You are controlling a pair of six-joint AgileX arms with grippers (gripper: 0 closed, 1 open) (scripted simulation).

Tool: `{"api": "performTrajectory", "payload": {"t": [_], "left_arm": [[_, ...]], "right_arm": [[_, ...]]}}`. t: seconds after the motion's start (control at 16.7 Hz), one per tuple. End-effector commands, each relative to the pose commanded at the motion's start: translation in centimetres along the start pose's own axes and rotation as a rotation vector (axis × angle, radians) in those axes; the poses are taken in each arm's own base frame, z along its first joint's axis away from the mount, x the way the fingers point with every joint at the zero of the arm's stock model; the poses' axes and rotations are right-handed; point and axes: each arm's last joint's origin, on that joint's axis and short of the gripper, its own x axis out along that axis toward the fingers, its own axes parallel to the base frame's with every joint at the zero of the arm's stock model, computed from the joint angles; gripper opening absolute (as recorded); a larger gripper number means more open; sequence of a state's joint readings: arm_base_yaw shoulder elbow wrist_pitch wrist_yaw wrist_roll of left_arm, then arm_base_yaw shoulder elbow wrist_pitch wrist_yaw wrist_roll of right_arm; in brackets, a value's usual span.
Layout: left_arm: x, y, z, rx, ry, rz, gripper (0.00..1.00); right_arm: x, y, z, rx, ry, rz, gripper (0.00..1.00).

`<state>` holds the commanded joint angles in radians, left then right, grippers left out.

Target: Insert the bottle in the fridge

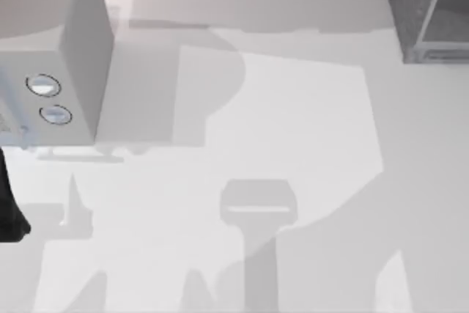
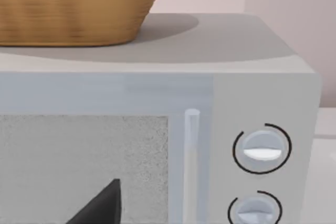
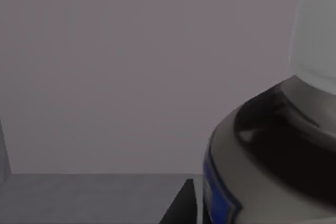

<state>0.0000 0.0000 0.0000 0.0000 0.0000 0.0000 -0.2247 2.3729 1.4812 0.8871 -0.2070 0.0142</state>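
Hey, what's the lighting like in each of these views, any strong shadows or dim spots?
Top view: bright, with broad grey shadows across the table, including arm-shaped ones near its front edge. Left wrist view: evenly lit, the wicker basket casting a soft shadow on top of the microwave. Right wrist view: dim and grey, the bottle very close against a plain dark wall.

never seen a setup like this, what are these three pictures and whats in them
It's a simulated two-armed AgileX robot at a table. The top view looks down from above: a light grey box with two dials at the left, the dark grey fridge at the far right. The left wrist view faces that box, which carries a wicker basket. The right wrist view shows the bottle very close, white cap up, before a plain grey wall and floor, seemingly inside the fridge. Whether it is held is unclear.
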Motion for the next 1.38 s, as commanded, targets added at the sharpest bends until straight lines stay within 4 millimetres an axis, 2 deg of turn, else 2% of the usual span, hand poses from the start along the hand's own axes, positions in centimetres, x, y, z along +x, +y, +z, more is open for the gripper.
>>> {"api": "performTrajectory", "payload": {"t": [0.3,1.08,1.38], "left_arm": [[0.00,0.00,0.00,0.000,0.000,0.000,1.00],[0.00,0.00,0.00,0.000,0.000,0.000,1.00],[0.00,0.00,0.00,0.000,0.000,0.000,1.00]], "right_arm": [[0.07,0.00,-0.04,0.001,0.002,-0.001,0.01],[0.07,0.00,-0.04,0.001,0.002,-0.001,0.98],[0.07,0.00,-0.04,0.001,0.002,-0.001,1.00]]}}
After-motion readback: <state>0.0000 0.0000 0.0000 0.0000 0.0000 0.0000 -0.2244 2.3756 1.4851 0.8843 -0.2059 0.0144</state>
